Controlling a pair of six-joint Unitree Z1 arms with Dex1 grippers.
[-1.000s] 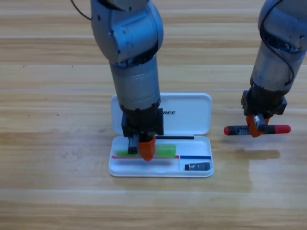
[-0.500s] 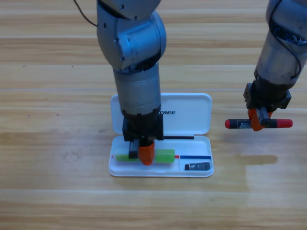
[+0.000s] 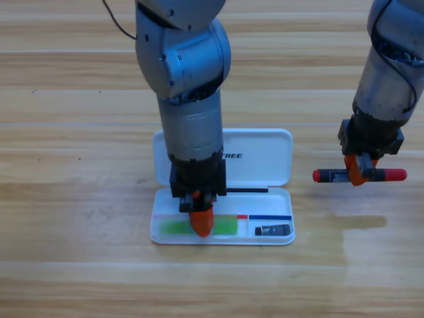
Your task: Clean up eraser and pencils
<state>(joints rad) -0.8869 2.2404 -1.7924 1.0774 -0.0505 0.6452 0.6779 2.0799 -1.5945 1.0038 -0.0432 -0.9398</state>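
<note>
With the eraser (image 3: 273, 230) already in the white case (image 3: 265, 156), I am on the pencils. Left gripper (image 3: 201, 220) points down on the green pencil (image 3: 173, 226) lying in the tray; I cannot tell its grip. Right gripper (image 3: 360, 173) clamps the red pencil (image 3: 331, 175) mid-length, beside the case. Next: carry it over the tray.

We see white case (image 3: 265, 159), dark lettering on lid. Lime green pencil (image 3: 173, 226) under orange jaws of left gripper (image 3: 201, 222). Navy-black eraser (image 3: 273, 230), pale mark at left end, right of that gripper. Red pencil (image 3: 391, 175), black label band, at orange-jawed right gripper (image 3: 358, 173). Light wooden table (image 3: 66, 199), streaked grain. Grey arms.
</note>
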